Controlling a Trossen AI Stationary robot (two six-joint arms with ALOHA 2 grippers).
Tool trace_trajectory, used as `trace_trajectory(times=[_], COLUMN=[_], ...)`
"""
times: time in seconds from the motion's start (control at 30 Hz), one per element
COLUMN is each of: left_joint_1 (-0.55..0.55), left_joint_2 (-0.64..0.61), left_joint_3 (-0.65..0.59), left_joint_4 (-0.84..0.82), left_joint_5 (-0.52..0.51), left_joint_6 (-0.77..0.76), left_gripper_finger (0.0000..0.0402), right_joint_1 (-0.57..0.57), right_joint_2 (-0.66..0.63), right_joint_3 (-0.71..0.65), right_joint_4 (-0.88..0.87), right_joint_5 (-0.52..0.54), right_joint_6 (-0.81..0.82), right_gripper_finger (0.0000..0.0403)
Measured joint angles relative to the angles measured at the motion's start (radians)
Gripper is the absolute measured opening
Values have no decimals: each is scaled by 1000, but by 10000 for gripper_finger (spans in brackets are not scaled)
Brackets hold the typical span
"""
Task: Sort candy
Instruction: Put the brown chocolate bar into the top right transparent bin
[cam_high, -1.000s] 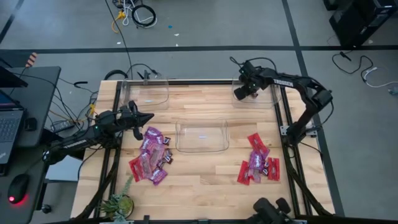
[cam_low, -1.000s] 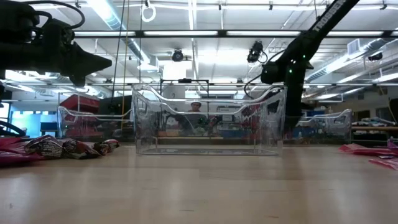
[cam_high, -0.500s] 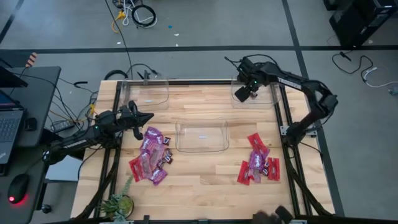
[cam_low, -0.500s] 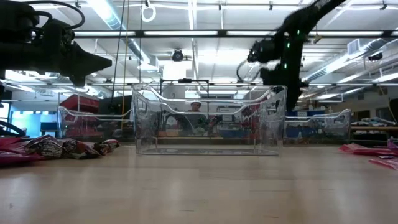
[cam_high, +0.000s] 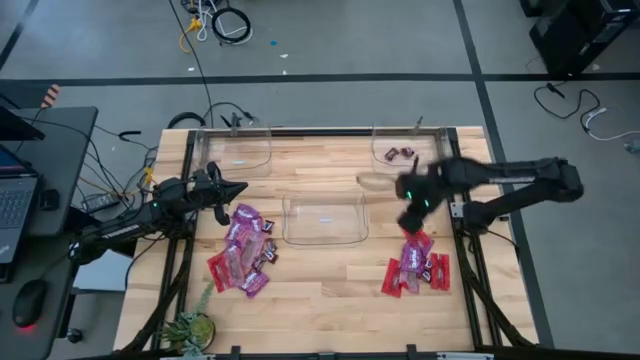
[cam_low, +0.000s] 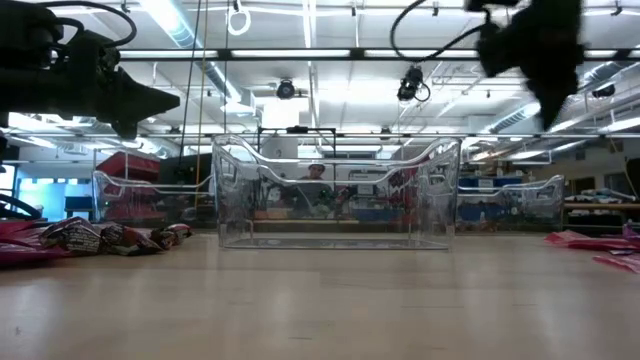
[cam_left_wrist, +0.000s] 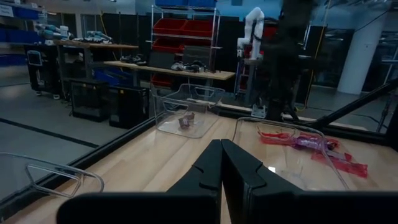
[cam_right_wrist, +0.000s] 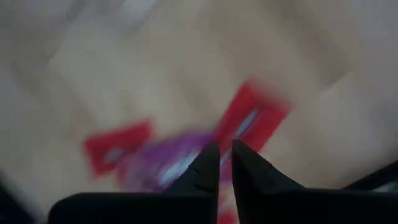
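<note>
The candy lies in two heaps on the wooden table: purple, red and dark packets at the left (cam_high: 243, 250), and red and purple ones at the right (cam_high: 415, 265). A few dark candies (cam_high: 400, 154) lie in the clear bin at the far right (cam_high: 430, 140). My right gripper (cam_high: 408, 215) hangs above the right heap, pointing down and blurred. In its wrist view its fingers (cam_right_wrist: 225, 152) stand almost together with nothing between them, red and purple packets (cam_right_wrist: 249, 121) below. My left gripper (cam_high: 235, 190) waits level and shut, above the table's left side, just beyond the left heap.
An empty clear bin (cam_high: 325, 218) stands mid-table between the heaps, and another (cam_high: 240, 150) stands at the far left. Black frame rails run along the table's left and right edges. A small plant (cam_high: 190, 328) sits at the near left corner. Bare wood lies along the near edge.
My right gripper has swung fast from above the far right bin toward the table's near edge, tipping to point more steeply down, and now hangs over the right candy heap. The bin it covered now shows dark candies inside.
</note>
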Motion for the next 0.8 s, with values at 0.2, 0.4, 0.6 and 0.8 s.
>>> trace_trajectory(times=[0.2, 0.4, 0.6, 0.8], left_joint_1=[0, 0, 0, 0], left_joint_2=[0, 0, 1, 1], left_joint_3=[0, 0, 0, 0], left_joint_4=[-5, -35, -34, -45], left_joint_5=[1, 3, 3, 3], left_joint_6=[-3, -6, -14, -14], left_gripper_finger=[10, 10, 10, 10], right_joint_1=[292, 541, 685, 735], right_joint_2=[-7, 62, 179, 289], right_joint_3=[-125, -242, -256, -256], right_joint_4=[139, 364, 413, 404], right_joint_5=[-84, -89, -87, -86], right_joint_6=[295, 497, 534, 534], right_gripper_finger=[71, 157, 226, 216])
